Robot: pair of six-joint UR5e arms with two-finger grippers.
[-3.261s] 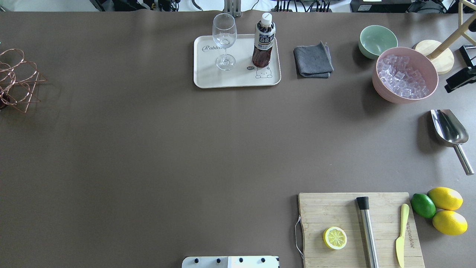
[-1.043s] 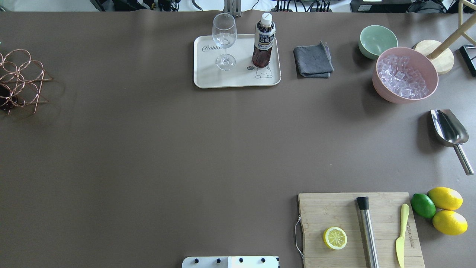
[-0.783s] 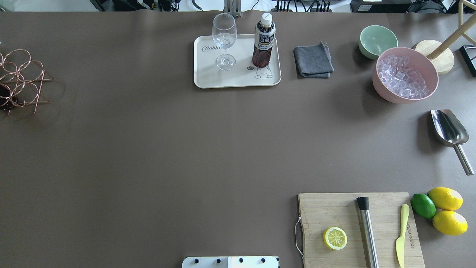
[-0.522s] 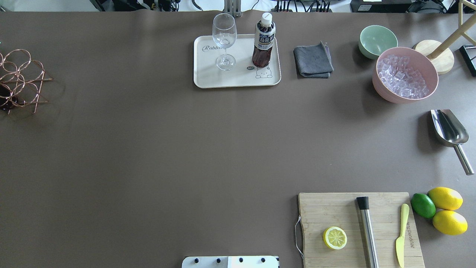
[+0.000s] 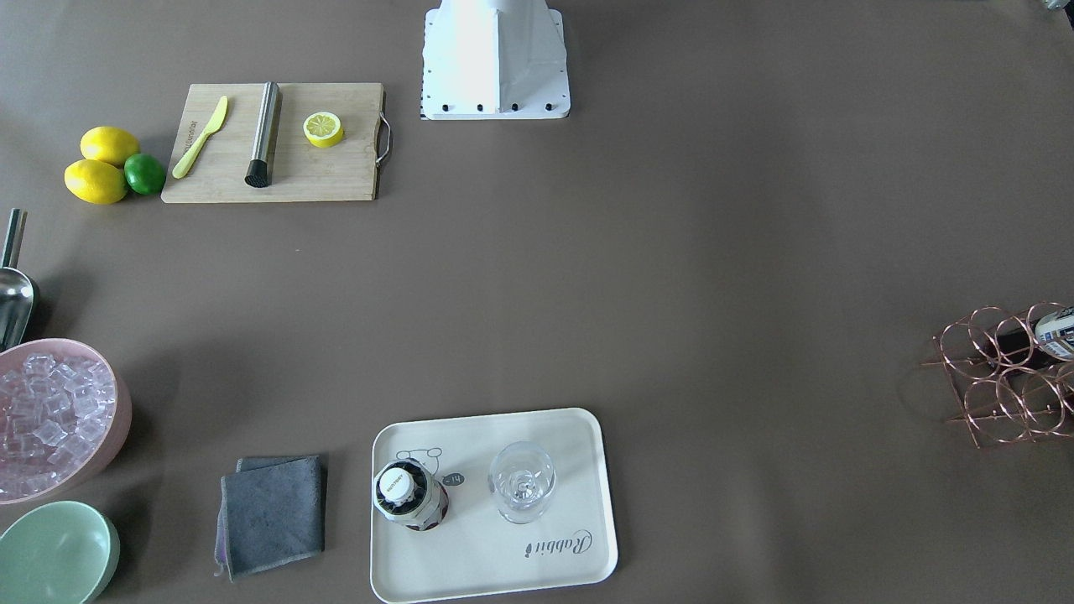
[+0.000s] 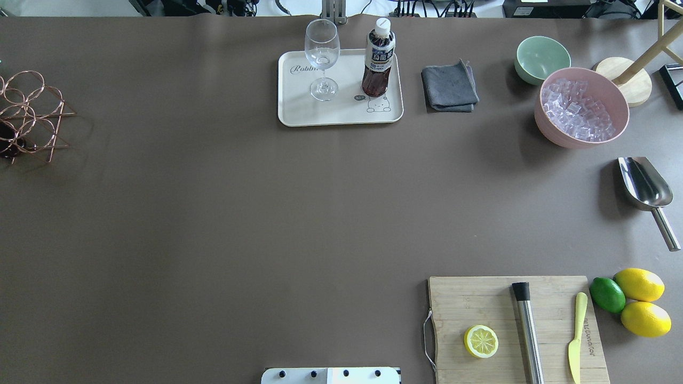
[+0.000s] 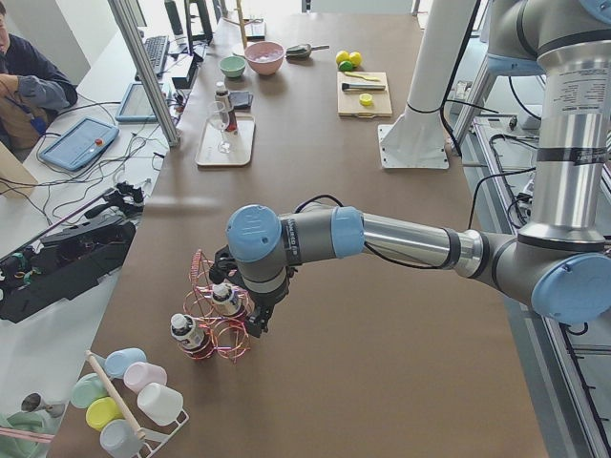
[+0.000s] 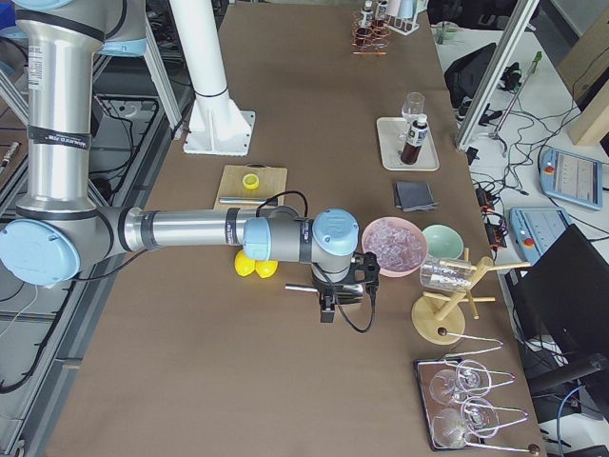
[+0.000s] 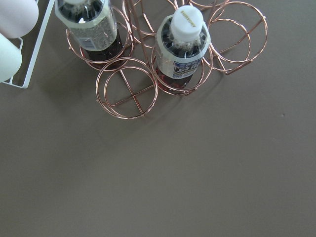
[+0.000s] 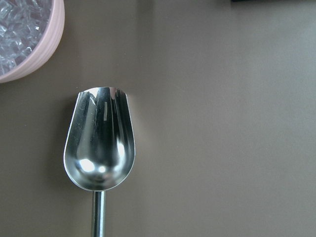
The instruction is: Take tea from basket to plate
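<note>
One tea bottle (image 6: 378, 64) stands upright on the cream plate (image 6: 341, 114) beside a stemmed glass (image 6: 322, 58); the front-facing view shows it from above (image 5: 409, 495). Two more tea bottles (image 9: 182, 44) (image 9: 89, 24) stand in rings of the copper wire basket (image 9: 127, 89), which sits at the table's far left (image 6: 29, 114). My left gripper (image 7: 253, 322) hangs close over the basket, by a bottle (image 7: 224, 298); it is open. My right gripper (image 8: 328, 310) hovers over a steel scoop (image 10: 98, 148); it is open too.
A pink bowl of ice (image 6: 581, 106), a pale green bowl (image 6: 541, 57) and a grey cloth (image 6: 449, 86) lie right of the plate. A cutting board (image 6: 515, 330) with a lemon half, muddler and knife sits front right, with lemons and a lime (image 6: 606, 294) beside it.
Since the oldest frame the basket has shifted slightly to the right and a dark part has left the overhead view's right edge. Nothing on the table has moved in the last second.
</note>
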